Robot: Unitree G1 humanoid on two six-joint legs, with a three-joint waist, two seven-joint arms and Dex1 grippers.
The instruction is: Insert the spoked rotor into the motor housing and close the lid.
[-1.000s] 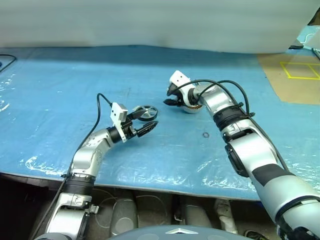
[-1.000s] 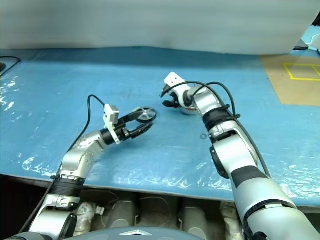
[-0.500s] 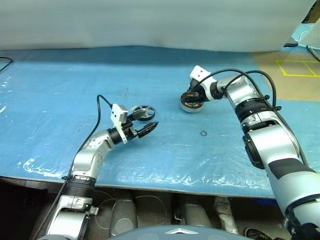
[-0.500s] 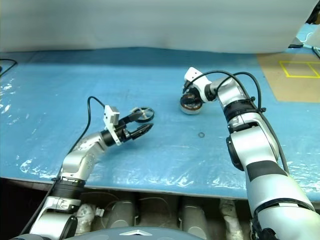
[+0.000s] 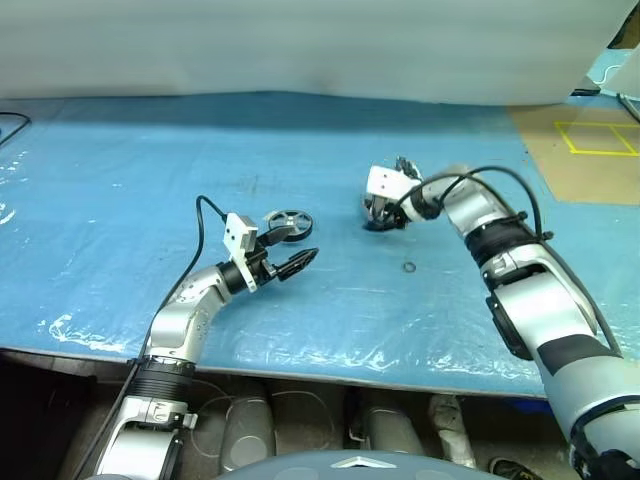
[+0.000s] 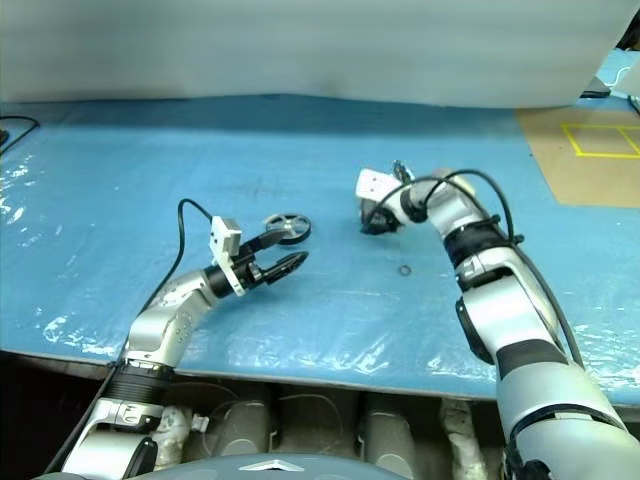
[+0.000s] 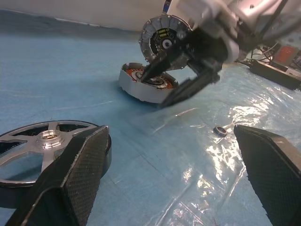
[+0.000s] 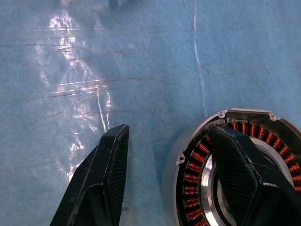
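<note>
The spoked rotor, black-rimmed with silver spokes, lies flat on the blue sheet. My left gripper is open and low over the sheet, one finger right beside the rotor. The motor housing shows its ring of copper windings. Its lid stands upright at the far rim. My right gripper points down at the housing and is open. One finger hangs over the windings and the other is outside the wall. In the eye views this gripper hides most of the housing.
A small dark ring lies on the sheet in front of the housing. The blue plastic sheet covers the table, with a brown board marked by yellow tape at the far right. A cable lies at the far left edge.
My right gripper has swung around the housing, rolled, and come down with its fingers astride the housing's near wall. The left gripper and the rotor have kept still.
</note>
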